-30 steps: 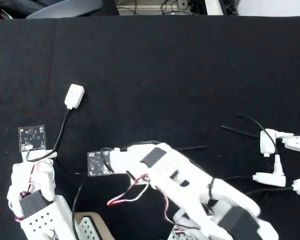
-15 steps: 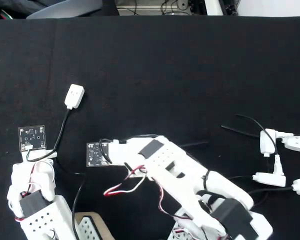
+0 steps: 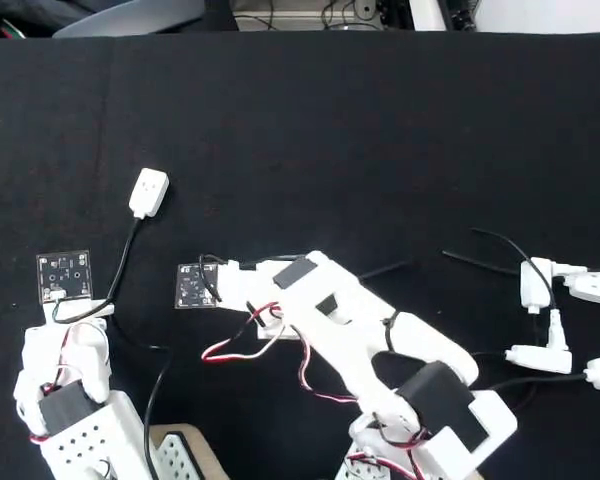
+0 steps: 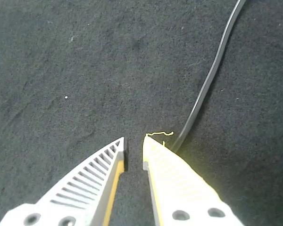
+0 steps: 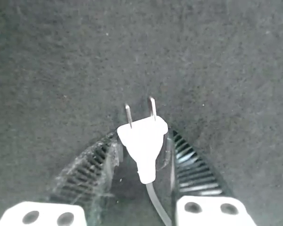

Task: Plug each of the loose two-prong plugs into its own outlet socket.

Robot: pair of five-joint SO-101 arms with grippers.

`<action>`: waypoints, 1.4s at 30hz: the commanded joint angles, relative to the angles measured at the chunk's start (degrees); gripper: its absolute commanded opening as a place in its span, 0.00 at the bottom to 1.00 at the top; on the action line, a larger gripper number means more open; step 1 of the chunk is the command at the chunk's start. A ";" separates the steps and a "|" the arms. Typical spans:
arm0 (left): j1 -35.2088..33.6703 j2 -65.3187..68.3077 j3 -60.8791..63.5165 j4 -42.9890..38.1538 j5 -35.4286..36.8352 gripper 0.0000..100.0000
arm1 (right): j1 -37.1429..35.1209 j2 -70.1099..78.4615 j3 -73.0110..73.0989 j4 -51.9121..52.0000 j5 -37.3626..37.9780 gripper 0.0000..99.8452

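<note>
My right gripper [image 5: 142,143] is part open around a white two-prong plug [image 5: 140,134], its prongs pointing forward over the black cloth and its cord trailing back between the fingers. In the high view this arm reaches left across the table, its wrist board [image 3: 194,285] hiding the plug. A white outlet socket [image 3: 148,192] lies farther up and left, on a black cord [image 3: 120,265]. My left gripper [image 4: 133,150] is shut with nothing in it, low over the cloth beside that black cord [image 4: 207,89], at the table's lower left [image 3: 78,306].
Several white plugs and sockets [image 3: 538,283] with black cords lie in a cluster at the right edge [image 3: 540,356]. Red and white wires [image 3: 242,345] hang under the right arm. A small box [image 3: 180,445] sits at the front edge.
The right arm has swung away from the front edge, bringing its gripper closer to the white outlet socket. The left arm has not moved.
</note>
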 commanded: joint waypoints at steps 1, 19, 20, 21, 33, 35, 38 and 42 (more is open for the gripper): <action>-0.48 -0.35 0.04 0.18 0.18 0.08 | 1.23 0.13 -2.42 -0.44 0.09 0.11; -0.75 -0.35 0.04 0.18 0.18 0.08 | 1.05 -24.13 10.24 0.18 1.49 0.17; -0.75 -0.35 0.04 0.18 0.18 0.08 | 0.88 -25.10 10.95 0.18 1.49 0.17; -0.75 -0.35 0.04 0.18 0.18 0.08 | 0.35 -25.45 11.21 0.18 1.41 0.17; -0.75 -0.35 0.04 0.18 0.18 0.08 | -2.81 -11.74 6.29 0.18 1.49 0.17; -0.75 -0.35 0.04 0.18 0.18 0.08 | -2.64 -9.89 5.23 0.18 1.49 0.17; -0.66 -0.35 0.04 0.18 0.18 0.08 | -2.64 -8.31 4.70 -0.09 1.49 0.17; -0.66 -0.35 0.04 0.18 0.18 0.08 | -2.73 -7.69 4.62 -0.35 1.49 0.17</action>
